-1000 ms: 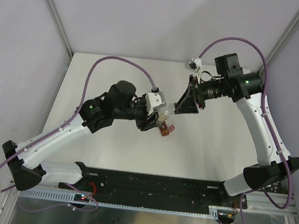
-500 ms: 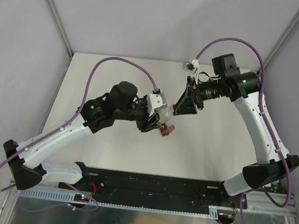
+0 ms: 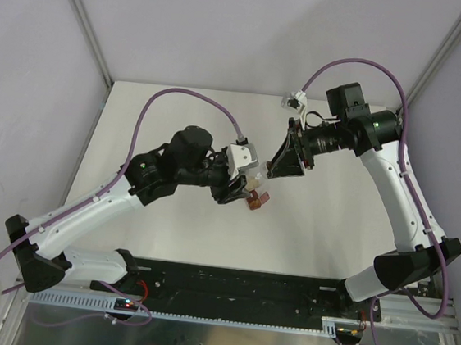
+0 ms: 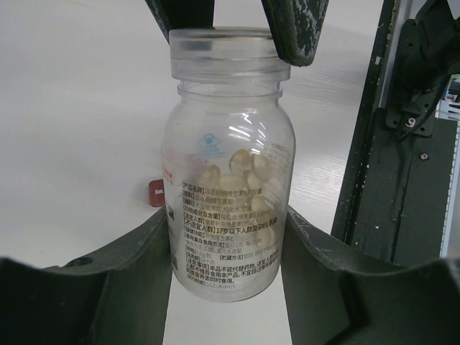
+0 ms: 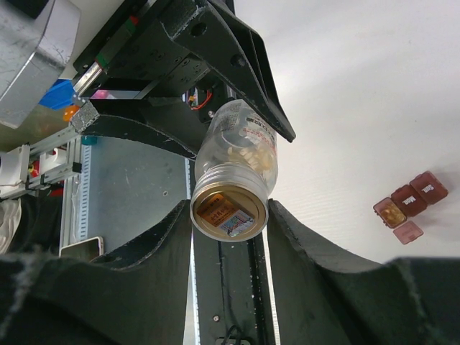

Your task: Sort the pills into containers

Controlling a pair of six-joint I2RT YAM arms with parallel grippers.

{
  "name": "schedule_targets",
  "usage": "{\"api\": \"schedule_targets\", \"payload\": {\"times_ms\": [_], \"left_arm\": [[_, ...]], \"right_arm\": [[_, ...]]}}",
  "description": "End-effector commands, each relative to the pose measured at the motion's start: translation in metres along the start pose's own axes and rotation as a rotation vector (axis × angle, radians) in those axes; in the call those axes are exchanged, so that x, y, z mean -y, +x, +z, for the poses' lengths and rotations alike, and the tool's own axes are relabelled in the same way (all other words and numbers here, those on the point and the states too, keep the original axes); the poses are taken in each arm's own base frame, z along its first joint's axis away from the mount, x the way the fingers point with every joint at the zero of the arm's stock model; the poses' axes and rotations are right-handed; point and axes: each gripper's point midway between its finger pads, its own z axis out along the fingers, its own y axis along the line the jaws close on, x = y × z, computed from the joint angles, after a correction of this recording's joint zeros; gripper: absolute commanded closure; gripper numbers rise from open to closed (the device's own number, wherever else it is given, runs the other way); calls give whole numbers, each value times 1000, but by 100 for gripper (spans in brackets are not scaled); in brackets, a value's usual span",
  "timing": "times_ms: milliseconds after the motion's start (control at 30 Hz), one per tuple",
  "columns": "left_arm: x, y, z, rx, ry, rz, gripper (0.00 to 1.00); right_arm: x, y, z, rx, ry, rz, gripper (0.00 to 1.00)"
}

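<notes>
My left gripper (image 4: 226, 241) clamps a clear bottle (image 4: 228, 108) at the centre of the left wrist view, with the pills (image 4: 241, 172) inside. My right gripper (image 5: 228, 215) appears closed on the bottle's lid. The red containers (image 5: 411, 201) lie at the right edge of the right wrist view. I judge the bottle is being readied for pouring. Next, its lid must be twisted off.

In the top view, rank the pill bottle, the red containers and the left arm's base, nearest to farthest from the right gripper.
1. pill bottle, between the right gripper's fingers, centre.
2. red containers, on the table just beside it.
3. left arm's base, bottom-left corner.
</notes>
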Motion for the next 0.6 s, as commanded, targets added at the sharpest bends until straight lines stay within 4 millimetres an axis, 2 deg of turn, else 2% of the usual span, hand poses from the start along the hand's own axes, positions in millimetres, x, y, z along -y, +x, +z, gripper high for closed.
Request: {"api": "schedule_targets", "payload": {"times_ms": [0,133,400,567], "left_arm": [[-7,-33,-6,86,-46,45,100],[-17,-38,-6,83,-106,31,100],[-24,-39,-4,70,-174,37,100],[-31,-38,-2,58,-234,38,100]], "right_arm": [[-3,-5,2,17,-27,-5,100],[2,-3,7,18,-46,37,100],[14,4,17,7,-68,123,100],[20,6,21,7,-72,178,96]]}}
